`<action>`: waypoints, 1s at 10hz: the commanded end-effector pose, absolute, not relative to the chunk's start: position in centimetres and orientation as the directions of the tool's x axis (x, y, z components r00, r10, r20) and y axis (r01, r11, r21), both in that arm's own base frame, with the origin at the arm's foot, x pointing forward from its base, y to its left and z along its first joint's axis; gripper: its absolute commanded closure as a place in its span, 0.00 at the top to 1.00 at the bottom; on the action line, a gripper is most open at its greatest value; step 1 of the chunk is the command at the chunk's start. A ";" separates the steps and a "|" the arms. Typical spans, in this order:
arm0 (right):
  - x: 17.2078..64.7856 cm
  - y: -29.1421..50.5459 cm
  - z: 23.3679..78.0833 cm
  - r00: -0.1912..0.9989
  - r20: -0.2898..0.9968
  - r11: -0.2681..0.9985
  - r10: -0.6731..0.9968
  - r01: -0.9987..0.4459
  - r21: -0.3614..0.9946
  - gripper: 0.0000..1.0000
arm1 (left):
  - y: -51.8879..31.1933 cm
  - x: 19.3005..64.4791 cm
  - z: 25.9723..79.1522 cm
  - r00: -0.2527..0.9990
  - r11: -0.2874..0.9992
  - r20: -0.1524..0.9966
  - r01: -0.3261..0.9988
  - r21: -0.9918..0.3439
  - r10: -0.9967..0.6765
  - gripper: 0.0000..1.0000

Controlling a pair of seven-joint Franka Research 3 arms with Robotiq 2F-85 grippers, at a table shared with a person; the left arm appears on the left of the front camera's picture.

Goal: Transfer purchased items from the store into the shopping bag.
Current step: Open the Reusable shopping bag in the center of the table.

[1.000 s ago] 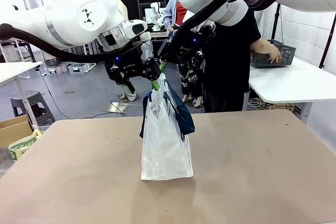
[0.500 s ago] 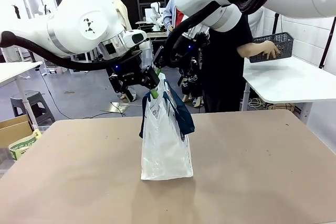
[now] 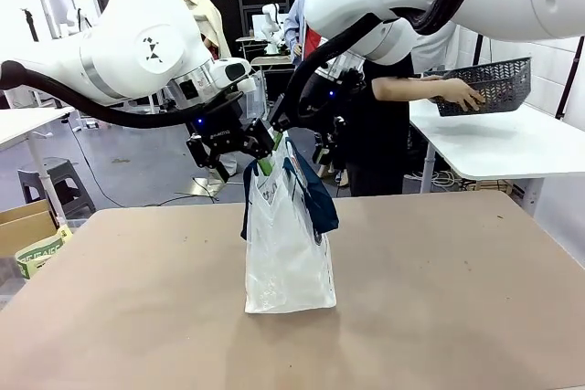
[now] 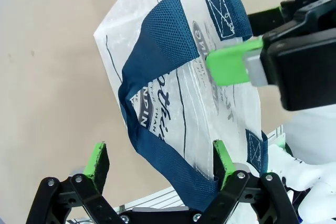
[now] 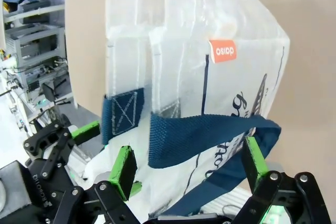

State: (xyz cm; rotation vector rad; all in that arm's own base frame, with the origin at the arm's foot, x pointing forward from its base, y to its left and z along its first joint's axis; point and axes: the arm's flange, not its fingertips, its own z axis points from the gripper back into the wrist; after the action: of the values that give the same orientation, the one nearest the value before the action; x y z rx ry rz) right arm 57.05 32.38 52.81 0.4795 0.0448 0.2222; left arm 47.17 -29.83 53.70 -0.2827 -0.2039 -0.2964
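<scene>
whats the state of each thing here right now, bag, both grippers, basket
shopping bag: upright on the table, blue handles drooping
left gripper: open, fingers straddling a handle
right gripper: open, fingers straddling a handle
basket: held up, tilted, in the person's hand

Both arms come in high from their own sides and bend toward the middle, wrists tipped down and inward. The left gripper has its jaws spread wide, green pads well apart. Same deal with the right gripper, wide open too. The two sit really close together, fingers angled down toward each other, tips nearly meeting.
</scene>
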 end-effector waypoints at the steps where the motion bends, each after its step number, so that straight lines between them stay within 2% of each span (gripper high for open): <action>1: 57.5 32.6 52.5 0.975 -0.072 0.873 0.209 -0.152 0.464 1.00 | -29.6 47.3 53.3 0.922 0.896 0.254 0.358 -0.265 -0.293 1.00; 2: 57.6 32.6 52.7 0.970 -0.095 0.877 0.224 -0.158 0.454 1.00 | -29.9 47.5 53.0 0.915 0.893 0.249 0.377 -0.248 -0.317 1.00; 3: 57.6 33.0 53.3 0.968 -0.155 0.886 0.198 -0.108 0.452 1.00 | -29.9 47.2 53.6 0.934 0.915 0.239 0.322 -0.242 -0.266 1.00; 4: 56.8 32.4 51.8 0.972 -0.052 0.871 0.231 -0.183 0.455 1.00 | -29.9 47.2 53.6 0.934 0.915 0.239 0.322 -0.242 -0.266 1.00; 7: 56.7 32.5 52.2 0.970 -0.084 0.876 0.228 -0.166 0.453 1.00 | -30.0 47.2 53.4 0.930 0.911 0.238 0.337 -0.238 -0.281 1.00; 9: 57.4 33.8 53.2 0.975 -0.123 0.907 0.184 -0.121 0.402 1.00 | -30.5 47.8 54.2 0.951 0.925 0.201 0.281 -0.254 -0.234 1.00; 10: 57.4 34.1 53.2 0.969 -0.129 0.916 0.210 -0.149 0.372 1.00 | -30.8 47.8 54.5 0.947 0.923 0.205 0.295 -0.246 -0.248 1.00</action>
State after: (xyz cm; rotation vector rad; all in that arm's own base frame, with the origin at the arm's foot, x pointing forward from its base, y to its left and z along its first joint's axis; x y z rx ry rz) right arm 56.45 33.24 52.64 0.4248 0.1490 0.1894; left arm 47.48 -30.24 53.86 -0.2846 -0.1864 -0.2957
